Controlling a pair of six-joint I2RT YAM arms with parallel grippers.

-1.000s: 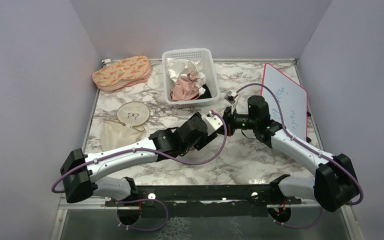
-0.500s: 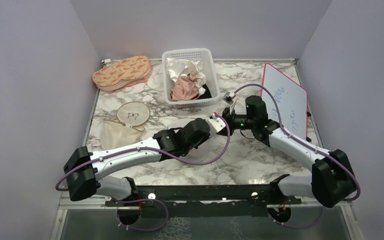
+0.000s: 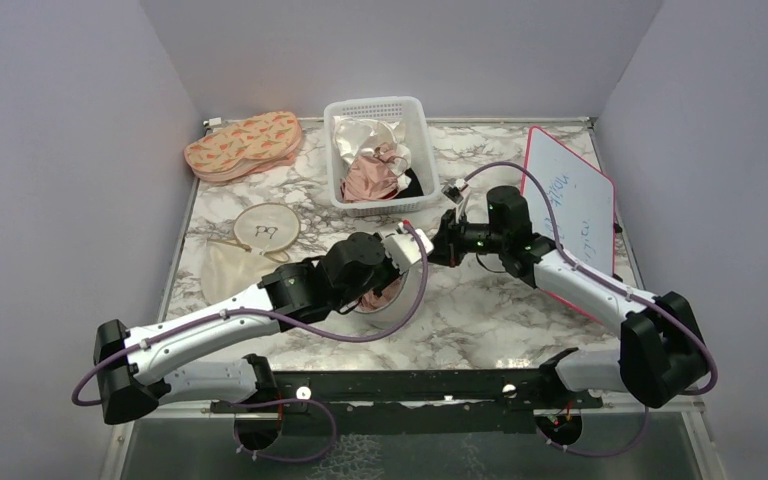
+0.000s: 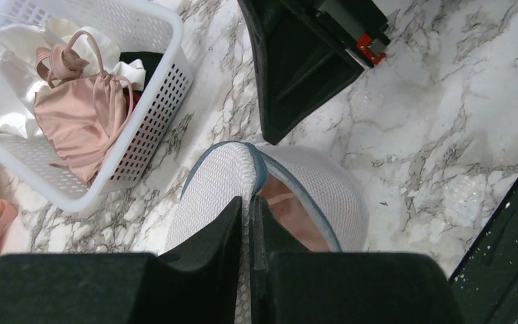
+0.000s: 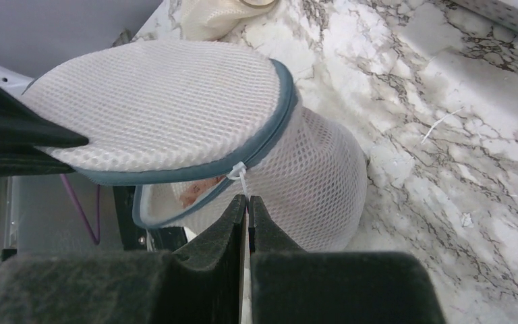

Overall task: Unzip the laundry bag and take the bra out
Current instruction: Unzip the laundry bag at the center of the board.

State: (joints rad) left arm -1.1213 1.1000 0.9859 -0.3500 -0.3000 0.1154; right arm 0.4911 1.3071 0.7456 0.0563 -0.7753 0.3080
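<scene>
Soft, even light fills all 3 views. The counter (image 3: 520,310) shines a little. Shadows are faint. The close black fingers (image 4: 224,256) look blurry.

The grey-veined marble bench (image 3: 500,320) is carrying a white slotted basket (image 3: 380,206) at the far middle. A peach patterned pouch (image 3: 244,145) is lying in the far left corner. A round hoop (image 3: 266,227) and a cream cloth pouch (image 3: 225,272) are sitting by the left edge, a red-framed whiteboard (image 3: 572,200) is lying along the right, and the laundry bag (image 5: 310,175) is held up by both grippers near the middle.
</scene>
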